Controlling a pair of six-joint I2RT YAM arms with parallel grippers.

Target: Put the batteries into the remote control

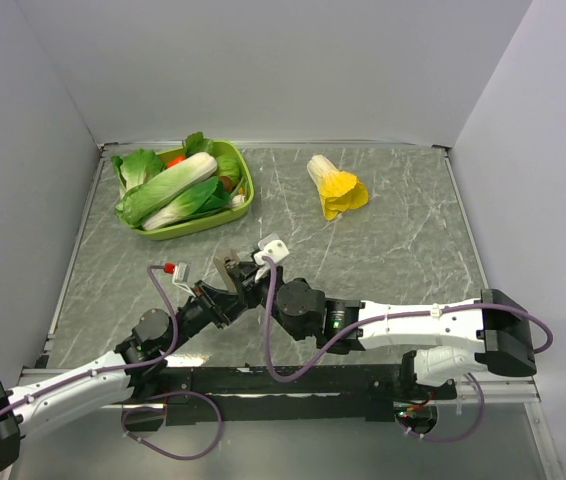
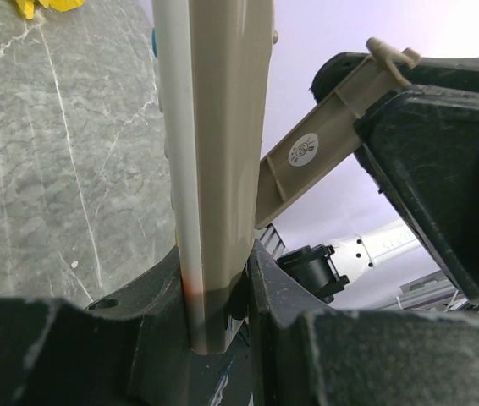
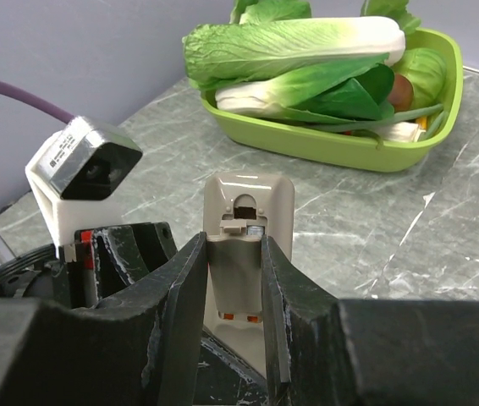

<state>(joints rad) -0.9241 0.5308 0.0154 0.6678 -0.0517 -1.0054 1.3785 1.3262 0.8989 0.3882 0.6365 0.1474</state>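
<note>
My left gripper (image 2: 214, 283) is shut on the lower end of the remote control (image 2: 222, 152), which it holds upright with its grey-beige back showing. In the right wrist view the remote control (image 3: 248, 190) stands just past my right gripper (image 3: 233, 262). That gripper is shut on a beige battery cover (image 3: 235, 271), held against the remote's back. The cover (image 2: 324, 144) slants off the remote in the left wrist view. Two small orange spots show under the cover's lower edge. I cannot make out the batteries. From above, both grippers meet at the remote (image 1: 227, 266) near the table's front middle.
A green tray (image 1: 248, 195) of toy vegetables stands at the back left, also in the right wrist view as the tray (image 3: 341, 148). A yellow-and-white toy cabbage (image 1: 335, 187) lies at the back middle. Grey walls close in the marbled tabletop (image 1: 393, 260).
</note>
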